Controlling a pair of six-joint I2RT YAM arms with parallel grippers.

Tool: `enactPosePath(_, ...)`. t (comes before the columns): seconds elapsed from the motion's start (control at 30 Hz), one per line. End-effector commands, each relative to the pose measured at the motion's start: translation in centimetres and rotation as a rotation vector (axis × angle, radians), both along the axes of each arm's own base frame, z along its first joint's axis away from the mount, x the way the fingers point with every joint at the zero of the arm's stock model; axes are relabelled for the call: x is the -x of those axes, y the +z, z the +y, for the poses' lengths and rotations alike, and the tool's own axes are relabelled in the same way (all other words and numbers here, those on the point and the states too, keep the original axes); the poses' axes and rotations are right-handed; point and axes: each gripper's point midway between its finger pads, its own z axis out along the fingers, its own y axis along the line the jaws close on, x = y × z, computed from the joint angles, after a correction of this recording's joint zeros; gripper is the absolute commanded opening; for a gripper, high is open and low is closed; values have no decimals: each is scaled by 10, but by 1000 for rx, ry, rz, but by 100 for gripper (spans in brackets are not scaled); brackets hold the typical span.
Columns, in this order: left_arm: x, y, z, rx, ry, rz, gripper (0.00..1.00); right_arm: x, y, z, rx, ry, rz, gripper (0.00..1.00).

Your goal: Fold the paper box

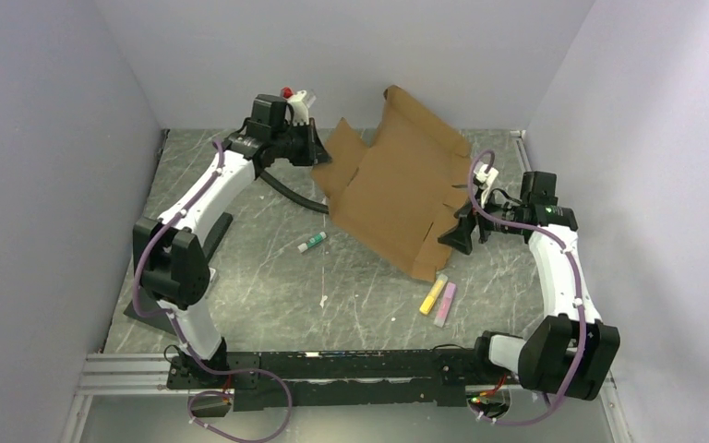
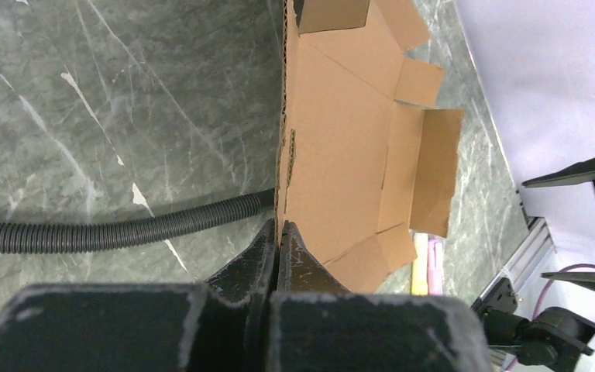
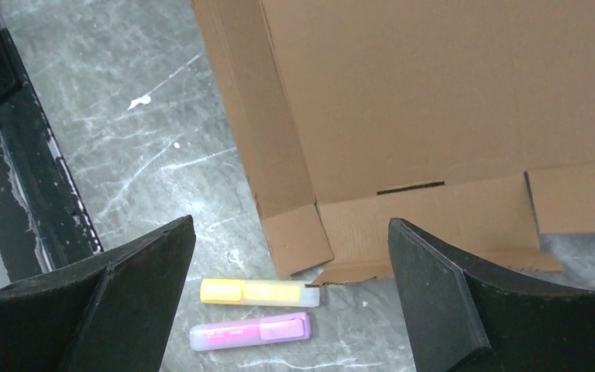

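The box [image 1: 397,189] sits at the far middle of the table [image 1: 258,286], toward the right. It is an open sheet with its flaps spread, and it lies tilted: the far corner rises against the back wall while the near corner rests on the table.

The left claw [image 1: 318,152] is closed tight on the box's left edge. In the left wrist view the corrugated edge of the box [image 2: 341,155] runs straight down into the pinch of the claw [image 2: 279,232]. A black ribbed hose [image 2: 124,232] lies on the table and meets that same edge from the left.

The right claw [image 1: 459,240] stands wide and holds nothing, at the box's right edge near its near corner. I cannot tell whether it touches the cardboard. The right wrist view shows the spread fingers of the claw [image 3: 290,223] framing the corner flaps of the box [image 3: 434,101].

A yellow marker [image 3: 259,291] lies just beside the near corner, almost touching a torn flap edge. A pink marker [image 3: 252,332] lies alongside it. A green-capped stick [image 1: 312,243] lies apart, left of the box's near edge.

There is bare table to the left of and in front of the box. The back wall crowds the far edge, and the right wall is near the right arm.
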Motion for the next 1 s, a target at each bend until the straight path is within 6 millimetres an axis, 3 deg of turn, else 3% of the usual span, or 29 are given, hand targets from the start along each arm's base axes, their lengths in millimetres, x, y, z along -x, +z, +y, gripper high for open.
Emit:
enactPosePath(0.0,10,55,6,119,-6,-66,0,-2,-3,2,86,64,-60,100)
enactPosePath(0.2,29,60,34,75,-37,-47,0,25,-23,19,235,367,-195,100)
enactPosePath(0.4,43,55,67,55,-9,-8,0,11,-20,33,356,538,-312,100)
enactPosePath(0.63,59,44,93,-7,30,10,0,0,-26,47,403,630,-334,100)
enactPosePath(0.87,87,19,103,-32,21,76,0,-1,-48,47,515,795,-421,100)
enactPosePath(0.97,95,9,106,-37,35,90,0,-7,-58,58,569,877,-434,100)
